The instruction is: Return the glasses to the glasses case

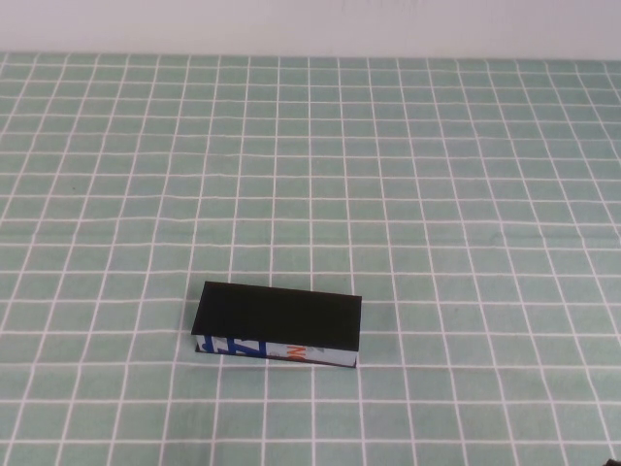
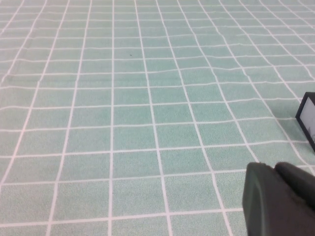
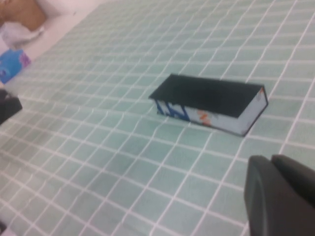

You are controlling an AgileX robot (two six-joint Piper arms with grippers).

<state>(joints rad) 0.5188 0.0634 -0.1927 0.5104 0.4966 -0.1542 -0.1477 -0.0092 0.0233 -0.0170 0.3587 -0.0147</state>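
Note:
The glasses case (image 1: 278,325) lies shut on the green checked cloth, near the table's front, its black lid up and its white printed front side facing me. It also shows in the right wrist view (image 3: 209,101), and one of its corners shows in the left wrist view (image 2: 307,118). The glasses are not in view. My left gripper (image 2: 273,168) hovers low over the cloth to the left of the case, its fingers together and empty. My right gripper (image 3: 270,158) is well off to the right of the case, also shut and empty. Neither gripper shows in the high view.
The checked cloth (image 1: 408,175) covers the whole table up to a white wall at the back. In the right wrist view a blue packet (image 3: 12,66) and a brown thing (image 3: 24,12) lie beyond the cloth's edge, and a dark part (image 3: 7,105) sticks in at the side.

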